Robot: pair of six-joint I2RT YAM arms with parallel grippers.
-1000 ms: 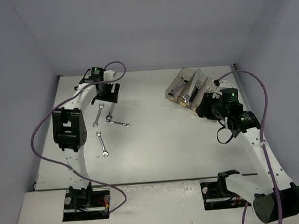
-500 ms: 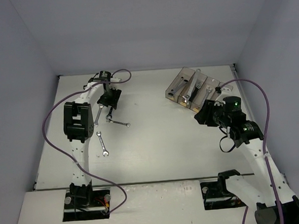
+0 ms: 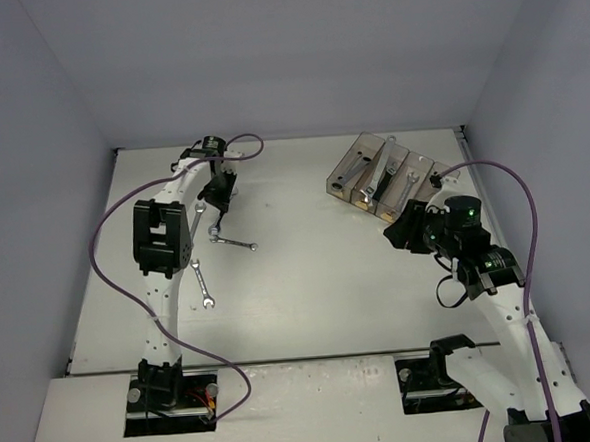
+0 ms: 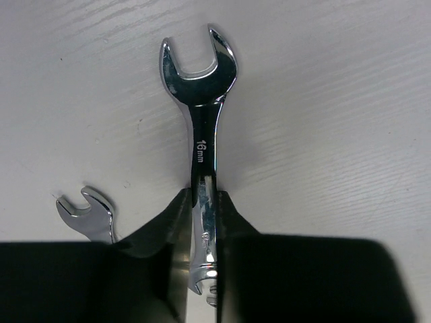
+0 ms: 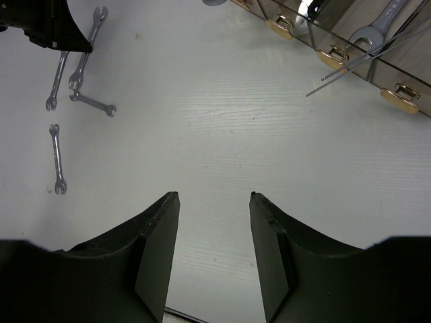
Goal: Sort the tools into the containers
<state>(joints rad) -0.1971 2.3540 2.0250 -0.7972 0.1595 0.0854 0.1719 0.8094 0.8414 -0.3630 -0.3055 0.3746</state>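
— Wrench marked 16mm is pinched in the left tool, at the desk's far left, well apart from the bins. Right tool gapes, holding nothing.
— Grip is off-middle; it could tip and slip out.

Stamped "16mm" lengthwise on the shank of the silver wrench, just above the grip of the left pincer. More stamping lower on the same shank, too hidden to read. Nothing legible on the yellowish end labels of the containers.
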